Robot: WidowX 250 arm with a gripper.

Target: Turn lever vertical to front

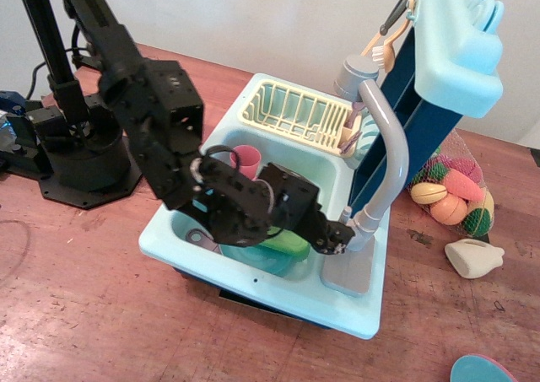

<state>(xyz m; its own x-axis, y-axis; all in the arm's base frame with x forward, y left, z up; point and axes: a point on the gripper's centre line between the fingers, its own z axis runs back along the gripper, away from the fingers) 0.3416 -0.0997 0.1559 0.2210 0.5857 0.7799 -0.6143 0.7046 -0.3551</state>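
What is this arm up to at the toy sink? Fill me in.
A black robot arm reaches low across the light blue toy sink, with its gripper right at the base of the curved grey spout, where the small grey lever sits. The fingertips are at the lever, but the view does not show whether they grip it or how it is turned. A pink cup and a green dish sit in the basin behind the arm.
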